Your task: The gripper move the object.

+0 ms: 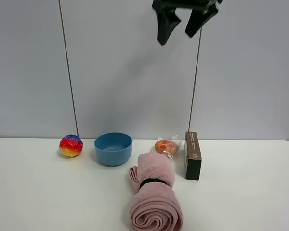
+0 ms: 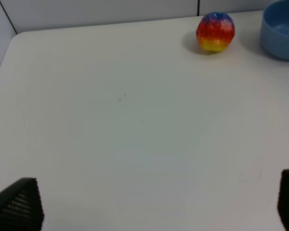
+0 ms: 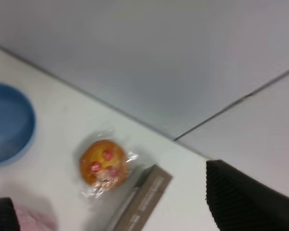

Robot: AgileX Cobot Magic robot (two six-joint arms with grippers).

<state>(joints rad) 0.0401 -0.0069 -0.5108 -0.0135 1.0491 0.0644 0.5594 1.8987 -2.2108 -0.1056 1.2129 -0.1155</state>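
Wrapped muffin (image 1: pixel 165 146) is seen on the table (image 1: pixel 241 202), between the blue bowl (image 1: pixel 113 148) and the brown box (image 1: pixel 192 155), near the pink towel roll (image 1: pixel 154 197). Right tool (image 1: pixel 179 26) is held open high above; left tool (image 2: pixel 154 202) is also spread open.

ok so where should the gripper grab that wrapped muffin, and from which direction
Probably from straight above, closing on the round body of the muffin, not the loose wrap. The brown box and pink rolled towel crowd its sides, so the top is likely the freest approach for the right gripper.
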